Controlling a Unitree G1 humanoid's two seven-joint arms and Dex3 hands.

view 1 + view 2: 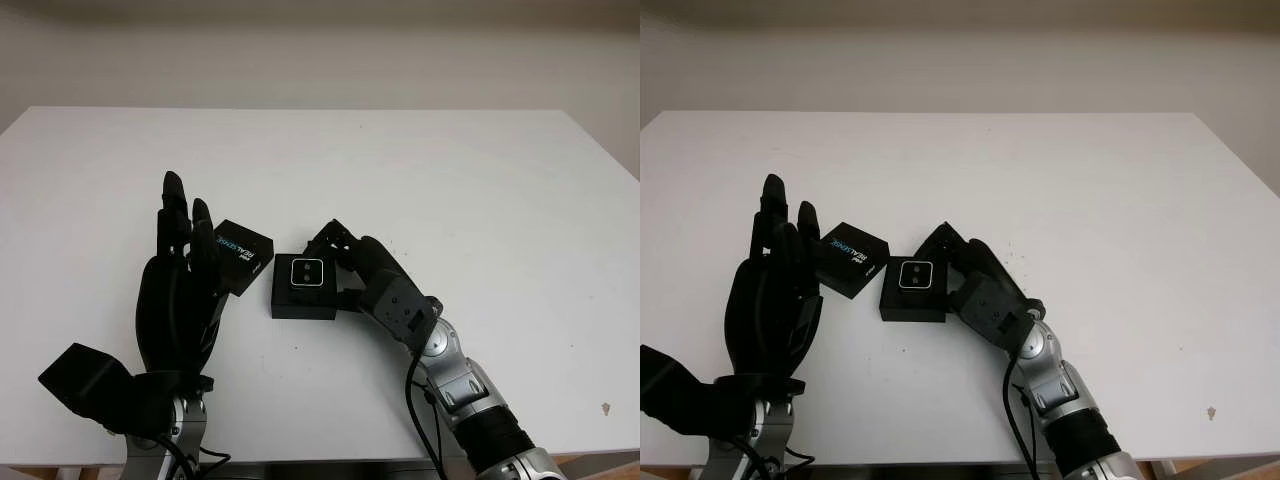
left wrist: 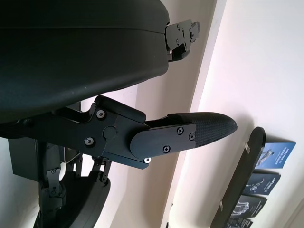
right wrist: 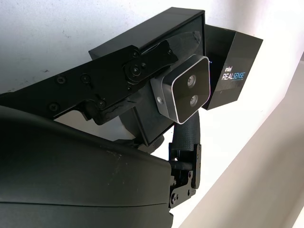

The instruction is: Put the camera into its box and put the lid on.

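Observation:
A small silver camera (image 1: 306, 272) with two lenses faces up just above the open black box (image 1: 300, 303) at the table's near middle. My right hand (image 1: 338, 262) reaches in from the right. Its fingers (image 3: 159, 54) close on the camera's sides over the box. The black lid (image 1: 243, 257), printed with RealSense lettering (image 3: 232, 75), sits tilted just left of the box. My left hand (image 1: 185, 210) stands upright and open beside the lid's left edge, fingers pointing away from me.
The white table (image 1: 450, 180) stretches wide behind and to the right of the box. Its near edge runs just below both forearms. A pale wall stands beyond the far edge.

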